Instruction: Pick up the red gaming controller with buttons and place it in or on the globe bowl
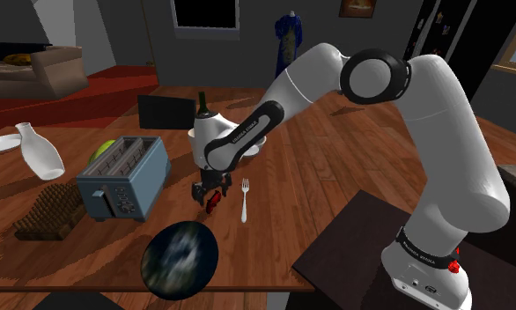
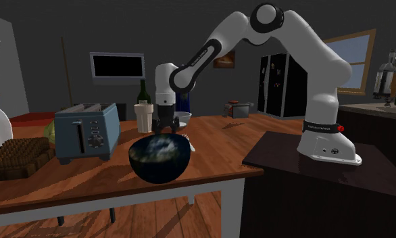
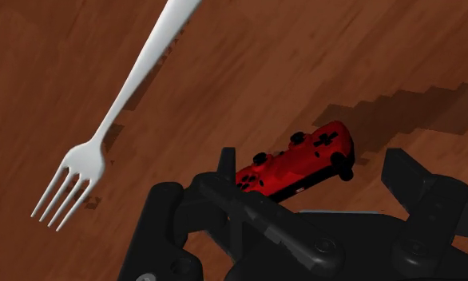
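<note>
Gripper stands wide astride the red controller (apparently untouched), fork beside, bowl at the table edge.

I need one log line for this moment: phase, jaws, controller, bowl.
phase: pre-grasp | red controller: on table, beside fork | jaws: open, astride it | globe bowl: empty

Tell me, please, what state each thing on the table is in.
red controller, lying flat on the table, not gripped.
gripper, open, straddling the controller.
globe bowl, upright, nothing in it.
fork, lying flat beside the controller.
toaster, upright, slots empty.
</note>
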Controlling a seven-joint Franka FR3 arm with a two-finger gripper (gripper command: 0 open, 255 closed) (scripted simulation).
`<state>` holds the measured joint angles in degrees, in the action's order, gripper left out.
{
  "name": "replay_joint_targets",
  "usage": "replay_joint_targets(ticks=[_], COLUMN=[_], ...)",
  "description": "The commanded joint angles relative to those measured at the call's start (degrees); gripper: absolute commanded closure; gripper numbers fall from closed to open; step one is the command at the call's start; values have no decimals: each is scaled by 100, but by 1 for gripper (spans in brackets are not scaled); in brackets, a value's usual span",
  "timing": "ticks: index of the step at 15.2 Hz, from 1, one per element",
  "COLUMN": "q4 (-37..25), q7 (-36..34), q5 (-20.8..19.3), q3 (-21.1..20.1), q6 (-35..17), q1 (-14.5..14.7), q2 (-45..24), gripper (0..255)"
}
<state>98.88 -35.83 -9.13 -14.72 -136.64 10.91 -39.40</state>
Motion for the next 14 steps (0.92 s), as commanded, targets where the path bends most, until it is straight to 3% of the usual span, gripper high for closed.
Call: replay_joint_targets(ticks=[1, 11, 12, 14], q4=[-48, -77, -77, -77], q7=[-11, -30, -30, -30], q5=[-30, -63, -63, -63], q3=[29, 61, 61, 61], q6=[-93, -211, -211, -211], q1=[23, 53, 53, 53], q2=[-139, -288, -288, -288], gripper=[0, 0, 255, 255])
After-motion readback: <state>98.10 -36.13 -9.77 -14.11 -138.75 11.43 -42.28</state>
